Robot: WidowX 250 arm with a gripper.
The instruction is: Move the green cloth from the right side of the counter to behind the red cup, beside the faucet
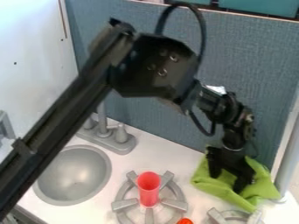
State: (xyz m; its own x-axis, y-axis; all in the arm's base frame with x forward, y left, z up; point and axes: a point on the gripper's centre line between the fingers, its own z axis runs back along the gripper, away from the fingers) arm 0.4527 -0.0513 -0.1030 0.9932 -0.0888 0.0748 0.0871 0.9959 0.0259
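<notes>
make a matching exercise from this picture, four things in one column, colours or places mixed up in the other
Things:
1. cloth
2. cup
3. sink basin
4. gripper

Colours and places:
a. gray and round, at the left
b. black, pointing down at the right
c. red, standing amid the burner's prongs
d. green and rumpled

Right pairs: 1-d, 2-c, 3-a, 4-b

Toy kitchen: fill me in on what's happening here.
The robot's black gripper is down at a crumpled green cloth on the right side of the counter, its fingers spread apart. A red cup stands on a grey burner, with the round sink to its left.
</notes>
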